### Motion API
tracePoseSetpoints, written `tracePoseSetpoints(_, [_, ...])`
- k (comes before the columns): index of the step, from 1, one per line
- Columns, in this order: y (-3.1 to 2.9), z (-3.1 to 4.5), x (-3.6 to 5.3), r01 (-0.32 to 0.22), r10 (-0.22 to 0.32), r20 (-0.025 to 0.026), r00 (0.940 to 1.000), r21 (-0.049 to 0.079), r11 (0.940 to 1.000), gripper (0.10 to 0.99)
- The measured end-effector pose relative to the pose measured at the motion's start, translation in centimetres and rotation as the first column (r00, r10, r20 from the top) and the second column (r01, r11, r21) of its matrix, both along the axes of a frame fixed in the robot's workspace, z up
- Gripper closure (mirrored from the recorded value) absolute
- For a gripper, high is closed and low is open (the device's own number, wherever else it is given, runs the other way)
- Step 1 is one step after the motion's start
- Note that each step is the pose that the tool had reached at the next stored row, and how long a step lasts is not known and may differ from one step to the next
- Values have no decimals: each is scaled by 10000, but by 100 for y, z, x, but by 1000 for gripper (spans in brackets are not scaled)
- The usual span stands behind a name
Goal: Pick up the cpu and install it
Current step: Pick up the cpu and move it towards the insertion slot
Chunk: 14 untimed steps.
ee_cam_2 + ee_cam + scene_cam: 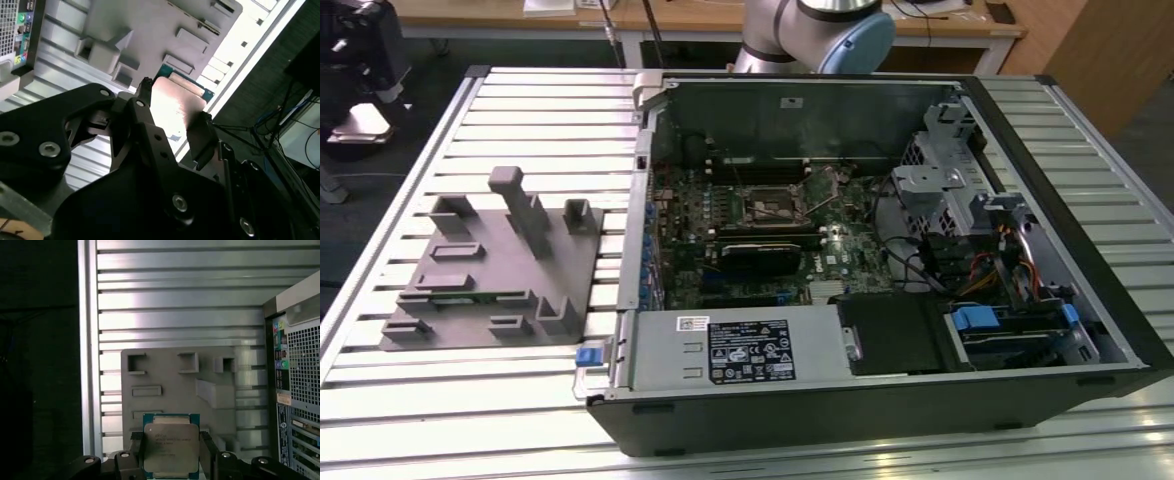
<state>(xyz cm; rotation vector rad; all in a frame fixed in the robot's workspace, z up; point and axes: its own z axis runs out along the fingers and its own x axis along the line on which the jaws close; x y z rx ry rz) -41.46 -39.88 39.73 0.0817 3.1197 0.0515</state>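
A slatted metal counter (520,400) carries everything. On it lies an open computer case (881,400), side panel off, just beside the grey fixture (494,270) and on the exterior view's right of it. The arm (814,30) rises at the counter's far edge, beyond the case and well apart from the fixture. The fixture is a flat grey plate with upright blocks and shallow pockets, lying on the slats. Inside the case, the motherboard's black-framed socket (771,207) sits open, well apart from the fixture.

In the first wrist view the pincer (170,438) hangs over the fixture (175,375), its dark fingers (136,450) narrowed onto opposite edges of the cpu (171,452). The cpu is held flat, its pale metal top showing and its green board edge toward the fixture's pockets. The second wrist view shows the same grip: the cpu (175,100) clamped between the fingers (200,137), clear of the fixture (150,25) beyond it.
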Motion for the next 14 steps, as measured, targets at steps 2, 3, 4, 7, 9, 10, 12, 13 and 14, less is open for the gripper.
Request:
tracePoseSetpoints(2, [0, -2, 72, 0, 0, 2, 10000, 1, 10000, 553])
tracePoseSetpoints(3, [0, -2, 104, -1, 1, 2, 10000, 1, 10000, 553])
tracePoseSetpoints(4, [0, -1, 136, 0, 0, 1, 10000, 0, 10000, 553])
tracePoseSetpoints(7, [0, -2, 235, 0, 0, 2, 10000, 1, 10000, 553])
tracePoseSetpoints(9, [0, -1, 309, 0, 0, 1, 10000, 0, 10000, 553])
tracePoseSetpoints(10, [0, -1, 347, 0, 0, 1, 10000, 0, 10000, 553])
tracePoseSetpoints(12, [0, -2, 424, 0, 0, 2, 10000, 0, 10000, 553])
tracePoseSetpoints(13, [0, -2, 460, 0, 0, 2, 10000, 0, 10000, 553])
tracePoseSetpoints(14, [0, -1, 495, 0, 0, 1, 10000, 0, 10000, 553])
